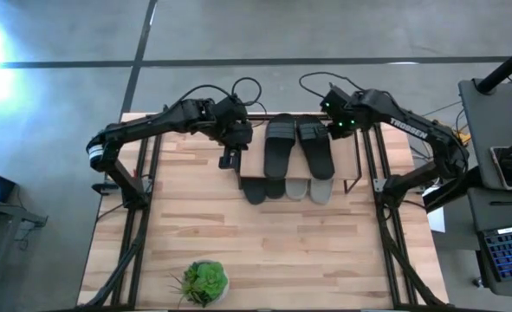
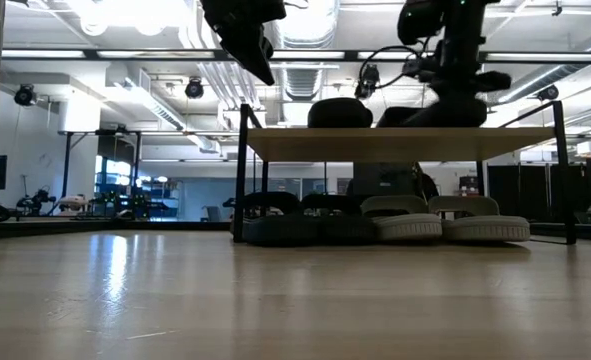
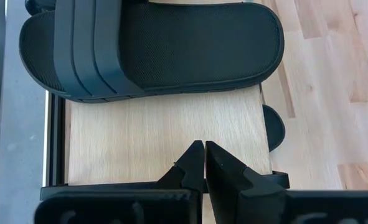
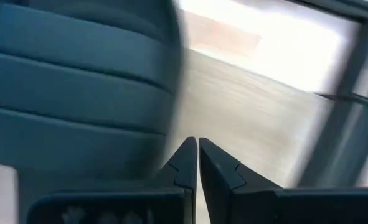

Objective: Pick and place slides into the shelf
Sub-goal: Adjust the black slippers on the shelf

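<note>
The shelf [image 1: 346,161] stands at the table's far middle, on thin black legs. Two black slides [image 1: 281,144] [image 1: 316,147] lie side by side on its top board [image 3: 159,137]. Two dark slides [image 2: 275,228] and two light grey ones [image 2: 410,225] sit on the table under it, their heels showing at its near edge [image 1: 288,190]. My left gripper [image 1: 230,159] [image 3: 204,147] hangs shut over the board's left end, clear of the left black slide [image 3: 152,50]. My right gripper [image 1: 335,130] [image 4: 197,142] is shut, close beside the right black slide's strap [image 4: 78,81]. My right gripper points steeply down next to the strap end of the right black slide, at its far right side. The wrist view is blurred and the low view shows the arm merging with the slide, so I cannot tell whether the fingers touch it.
A small green plant [image 1: 205,282] stands near the table's near edge, left of the middle. Bare tabletop [image 1: 238,234] lies between it and the shelf. A laptop [image 1: 507,251] and other gear sit beyond the table's right edge.
</note>
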### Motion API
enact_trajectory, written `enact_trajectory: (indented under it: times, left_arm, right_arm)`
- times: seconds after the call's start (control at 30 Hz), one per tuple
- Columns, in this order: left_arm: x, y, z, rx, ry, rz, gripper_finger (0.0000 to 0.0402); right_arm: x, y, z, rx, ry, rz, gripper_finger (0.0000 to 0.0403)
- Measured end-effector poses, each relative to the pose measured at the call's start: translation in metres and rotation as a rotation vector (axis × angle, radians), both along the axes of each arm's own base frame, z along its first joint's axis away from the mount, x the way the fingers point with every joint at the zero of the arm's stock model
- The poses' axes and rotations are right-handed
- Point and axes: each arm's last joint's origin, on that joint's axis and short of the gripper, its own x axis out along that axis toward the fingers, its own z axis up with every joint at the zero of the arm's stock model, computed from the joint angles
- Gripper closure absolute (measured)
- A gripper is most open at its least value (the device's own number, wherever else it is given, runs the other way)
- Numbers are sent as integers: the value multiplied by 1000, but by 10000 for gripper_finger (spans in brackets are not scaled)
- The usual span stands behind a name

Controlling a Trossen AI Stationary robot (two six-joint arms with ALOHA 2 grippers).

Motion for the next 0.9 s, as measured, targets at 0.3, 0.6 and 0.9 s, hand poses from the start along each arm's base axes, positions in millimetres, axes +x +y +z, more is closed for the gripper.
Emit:
enact_trajectory:
  times: [0.3,0.6,0.9]
  left_arm:
    - [0,0,0,0,0,0,402]
    - [0,0,0,0,1,0,402]
    - [0,0,0,0,1,0,402]
  right_arm:
    - [-21,25,5,153,138,58,394]
    - [-9,60,-2,154,139,166,394]
    - [3,75,-10,143,102,194,394]
